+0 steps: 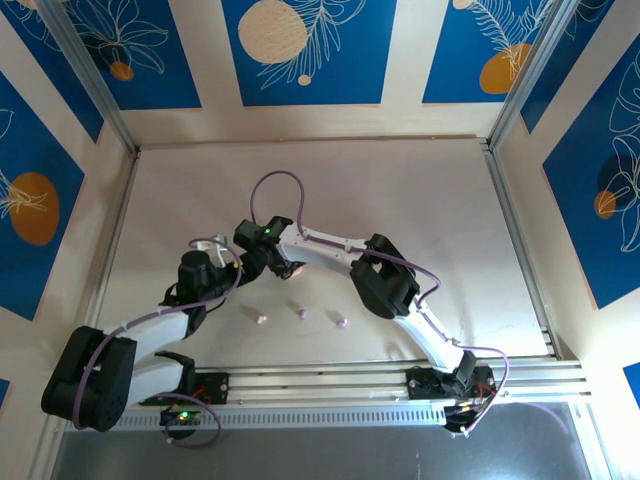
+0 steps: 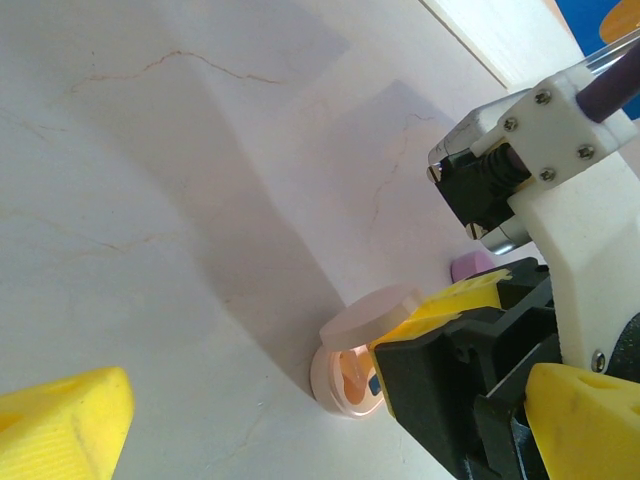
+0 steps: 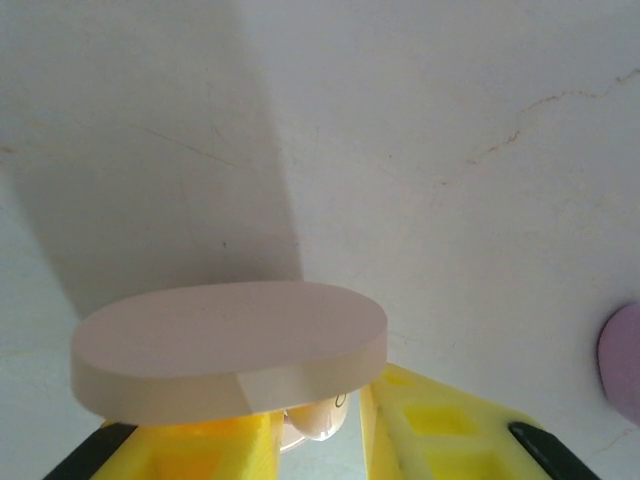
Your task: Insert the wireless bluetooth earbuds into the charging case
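Note:
The pink charging case (image 2: 340,385) stands on the table with its lid (image 3: 230,345) raised. My right gripper (image 3: 322,435) is right at the case, its yellow fingers (image 3: 440,430) a little apart. A pale pink earbud (image 3: 320,415) sits low between them under the lid, with a thin gap on its right side. My left gripper (image 2: 330,405) is wide open, facing the case from beside it and holding nothing. Three loose earbuds lie nearer the arm bases: a pink one (image 1: 261,318) and two purple ones (image 1: 302,312), (image 1: 340,322).
A purple rounded object (image 2: 470,265) lies just past the case; its edge (image 3: 622,365) shows at the right of the right wrist view. Both arms meet close together over the table's middle (image 1: 280,255). Blue-panelled walls (image 1: 310,120) enclose the table.

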